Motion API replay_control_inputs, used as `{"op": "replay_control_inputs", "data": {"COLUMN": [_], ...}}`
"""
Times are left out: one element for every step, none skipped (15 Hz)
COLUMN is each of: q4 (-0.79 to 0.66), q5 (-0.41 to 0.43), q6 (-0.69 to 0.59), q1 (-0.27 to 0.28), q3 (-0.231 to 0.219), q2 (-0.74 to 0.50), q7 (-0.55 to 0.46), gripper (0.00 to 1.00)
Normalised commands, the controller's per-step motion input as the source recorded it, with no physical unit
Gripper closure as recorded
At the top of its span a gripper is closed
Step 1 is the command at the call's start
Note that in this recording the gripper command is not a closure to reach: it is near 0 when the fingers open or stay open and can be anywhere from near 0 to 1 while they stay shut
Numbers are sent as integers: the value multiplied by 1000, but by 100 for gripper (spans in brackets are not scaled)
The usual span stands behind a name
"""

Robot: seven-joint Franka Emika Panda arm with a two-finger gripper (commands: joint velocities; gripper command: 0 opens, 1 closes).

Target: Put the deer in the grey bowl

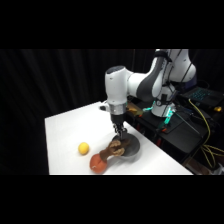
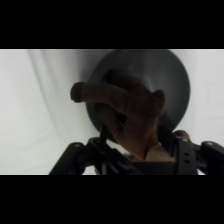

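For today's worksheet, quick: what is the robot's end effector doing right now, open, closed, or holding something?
End effector: closed on the deer, holding it over the grey bowl.

The claw's (image 1: 119,134) fingertips are hidden behind the deer (image 2: 131,112), so their grip cannot be read. Beneath the claw, the deer covers part of the bowl (image 2: 172,82), whose upper rim the wrist view cuts off.

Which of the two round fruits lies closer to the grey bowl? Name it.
The red-orange fruit, lying just beside the grey bowl at the table's front edge, under the held deer. The small yellow ball sits farther off, alone on open table.
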Motion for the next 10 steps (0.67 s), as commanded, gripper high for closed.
{"op": "replay_control_inputs", "data": {"q4": [-50,-32,-23,-20,1,43,86,108,170,203], "q5": [76,44,25,-31,-48,-48,-64,-54,-54,-39], "q6": [-200,-311,-379,-479,-544,-599,-643,-638,-664,-593], "q1": [-33,-42,-51,-67,-89,-109,-121,-120,-116,-108], "q3": [-18,-32,-44,-77,-91,-94,-95,-84,-74,-63], "q2": [-277,-366,-435,-551,-610,-625,-616,-575,-511,-433], "q7": [-225,-233,-229,-194,-188,-202,-199,-172,-144,-142], "gripper": [0,0,0,0,0,0,0,0,0,0]}}
